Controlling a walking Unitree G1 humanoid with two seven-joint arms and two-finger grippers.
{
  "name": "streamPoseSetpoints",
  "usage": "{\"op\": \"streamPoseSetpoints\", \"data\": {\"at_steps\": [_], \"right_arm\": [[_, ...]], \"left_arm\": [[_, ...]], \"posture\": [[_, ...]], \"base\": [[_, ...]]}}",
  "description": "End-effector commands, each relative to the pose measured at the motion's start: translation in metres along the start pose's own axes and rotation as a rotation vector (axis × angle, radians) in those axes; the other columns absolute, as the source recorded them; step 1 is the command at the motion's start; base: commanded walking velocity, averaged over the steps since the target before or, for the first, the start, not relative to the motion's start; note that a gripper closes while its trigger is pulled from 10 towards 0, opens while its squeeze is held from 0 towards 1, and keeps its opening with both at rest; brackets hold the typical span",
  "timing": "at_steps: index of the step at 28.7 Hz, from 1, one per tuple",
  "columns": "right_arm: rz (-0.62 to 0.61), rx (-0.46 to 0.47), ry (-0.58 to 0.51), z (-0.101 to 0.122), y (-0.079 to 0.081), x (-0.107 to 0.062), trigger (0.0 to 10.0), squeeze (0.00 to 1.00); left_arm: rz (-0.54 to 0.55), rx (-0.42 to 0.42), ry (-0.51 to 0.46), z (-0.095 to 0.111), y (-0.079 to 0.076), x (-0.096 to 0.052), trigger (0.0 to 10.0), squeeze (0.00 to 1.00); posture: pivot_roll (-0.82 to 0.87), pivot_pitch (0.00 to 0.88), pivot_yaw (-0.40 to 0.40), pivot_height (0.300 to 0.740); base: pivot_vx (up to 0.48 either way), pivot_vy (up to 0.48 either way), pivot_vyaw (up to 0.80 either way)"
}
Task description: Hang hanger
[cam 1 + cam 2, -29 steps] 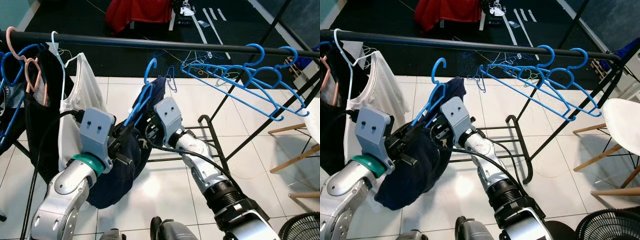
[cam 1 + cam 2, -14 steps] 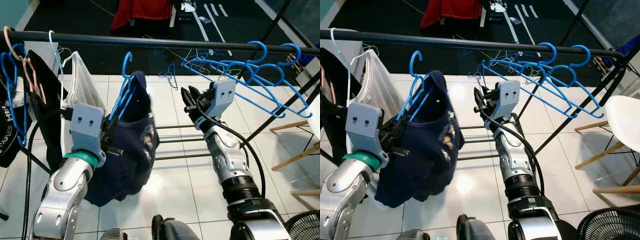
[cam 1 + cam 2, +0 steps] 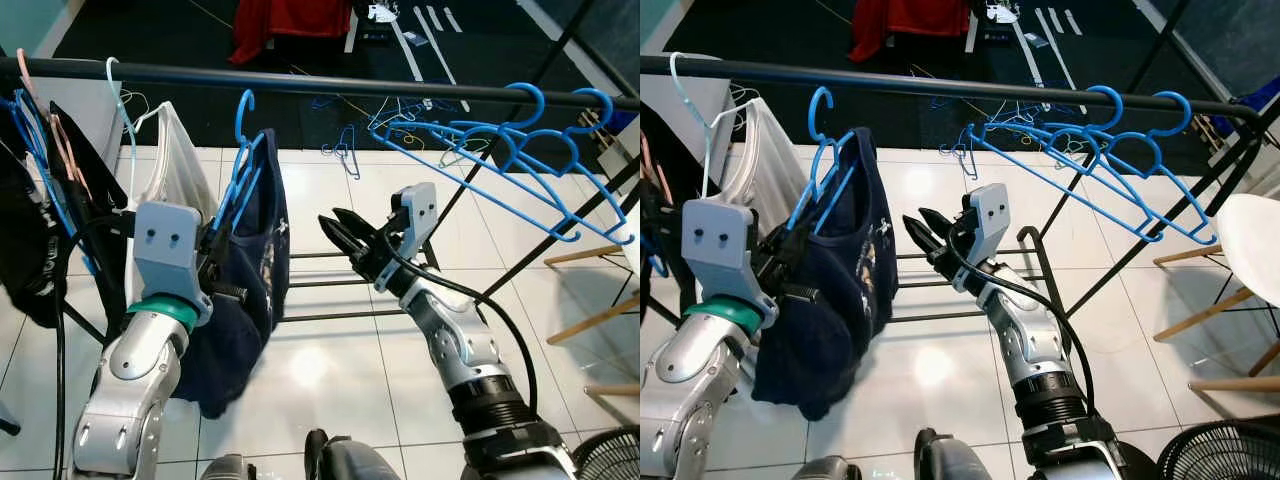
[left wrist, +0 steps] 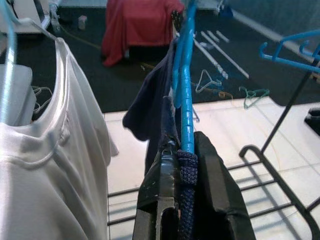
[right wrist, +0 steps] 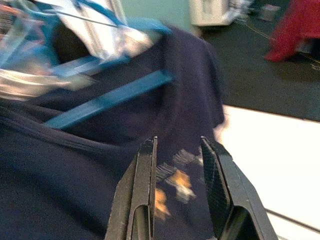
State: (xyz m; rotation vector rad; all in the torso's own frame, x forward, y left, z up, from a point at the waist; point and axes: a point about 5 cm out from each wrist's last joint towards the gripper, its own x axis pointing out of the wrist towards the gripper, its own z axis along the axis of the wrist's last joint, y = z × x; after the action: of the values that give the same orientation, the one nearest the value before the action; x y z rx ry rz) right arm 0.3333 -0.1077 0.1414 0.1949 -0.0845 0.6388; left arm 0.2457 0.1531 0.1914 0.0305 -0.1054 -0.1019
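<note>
The blue hanger (image 3: 243, 165) carrying the navy garment (image 3: 247, 280) sits just below the black rail (image 3: 320, 84), toward the rail's left end; you can see its hook raised to rail height, but whether the hook rests on the rail cannot be told. The left gripper (image 4: 182, 165) holds it: in the left wrist view the two black fingers are closed against the hanger's blue bar with navy fabric pinched between them. The garment hangs from the hanger down past the left forearm.

The right gripper (image 3: 345, 236) is just to the right of the garment, apart from it, pointing toward it. Its fingers (image 5: 142, 192) stand slightly parted with nothing between them; in the right wrist view you look along them at the navy cloth and a blue hanger bar.

Left of the task hanger, a white garment (image 3: 165, 170) hangs on a pale hanger (image 3: 118, 100), and dark clothes (image 3: 30, 230) hang at the rail's left end. Toward the rail's right end, a cluster of empty blue hangers (image 3: 510, 150) hooks over the rail. Beyond the rail, a red garment (image 3: 290, 22) is draped over a stand on the dark floor (image 3: 160, 40). White tiles (image 3: 330, 370) lie beneath the rack.
</note>
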Motion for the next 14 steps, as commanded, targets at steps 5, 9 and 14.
{"op": "streamPoseSetpoints", "data": {"at_steps": [5,9,14], "right_arm": [[-0.092,-0.009,0.022,-0.007,-0.016,-0.010,10.0,0.00],[-0.089,-0.007,0.025,-0.006,-0.017,-0.011,10.0,0.00],[-0.076,-0.002,0.030,-0.004,-0.015,-0.013,10.0,0.00]], "left_arm": [[0.077,-0.014,-0.212,0.036,0.003,-0.001,10.0,0.00],[0.140,-0.009,-0.233,0.041,0.010,0.009,10.0,0.00],[0.137,-0.005,-0.227,0.044,0.009,0.019,10.0,0.00]], "posture": [[0.09,0.077,-0.063,0.740],[0.08,0.073,-0.059,0.740],[0.08,0.074,-0.057,0.740]], "base": [[0.000,0.000,0.00],[0.000,0.000,0.00],[0.000,0.000,0.00]]}}
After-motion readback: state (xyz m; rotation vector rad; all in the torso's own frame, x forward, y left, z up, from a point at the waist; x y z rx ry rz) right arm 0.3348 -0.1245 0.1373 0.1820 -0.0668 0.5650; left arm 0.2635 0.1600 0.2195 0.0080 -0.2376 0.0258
